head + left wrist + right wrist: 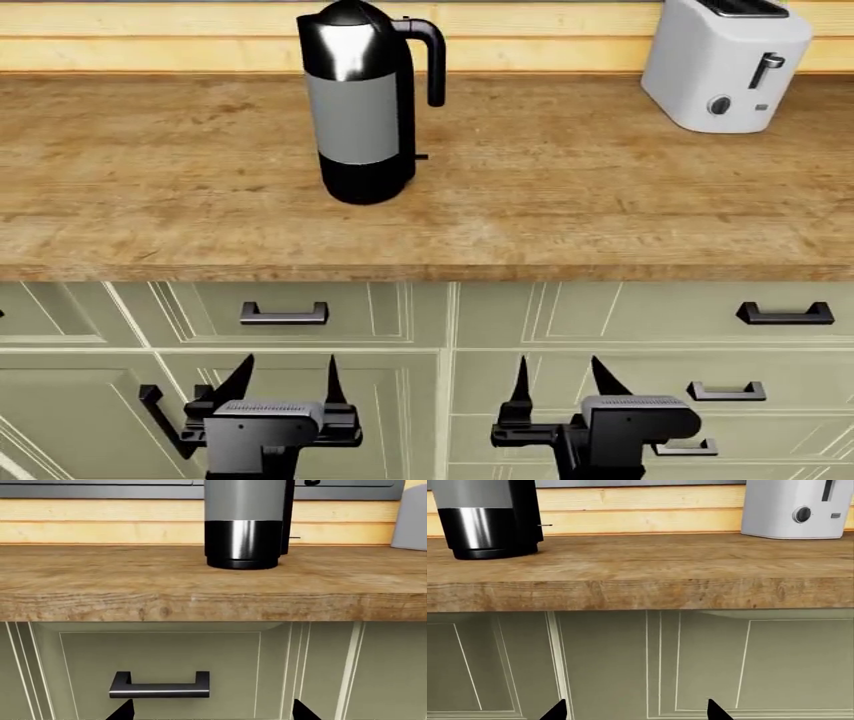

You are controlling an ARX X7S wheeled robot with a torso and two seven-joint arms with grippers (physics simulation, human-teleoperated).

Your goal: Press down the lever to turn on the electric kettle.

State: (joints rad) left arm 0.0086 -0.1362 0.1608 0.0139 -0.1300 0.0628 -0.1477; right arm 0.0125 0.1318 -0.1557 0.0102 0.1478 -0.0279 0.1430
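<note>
The electric kettle [358, 105] stands upright on the wooden counter [561, 190], left of middle, with grey body, black lid, base and handle. Its lever [422, 156] is a tiny black tab at the lower band under the handle; it also shows in the left wrist view [293, 538] and the right wrist view [546, 525]. The kettle's base shows in both wrist views [241, 542] [488, 530]. My left gripper [283, 382] and right gripper [557, 380] hang open and empty below the counter edge, in front of the cabinet fronts, far from the kettle.
A white toaster [723, 62] with a dark slider stands at the counter's back right, also in the right wrist view [795, 509]. Pale green drawers with black handles [283, 314] [785, 315] lie under the counter. A wood-panelled wall backs the counter.
</note>
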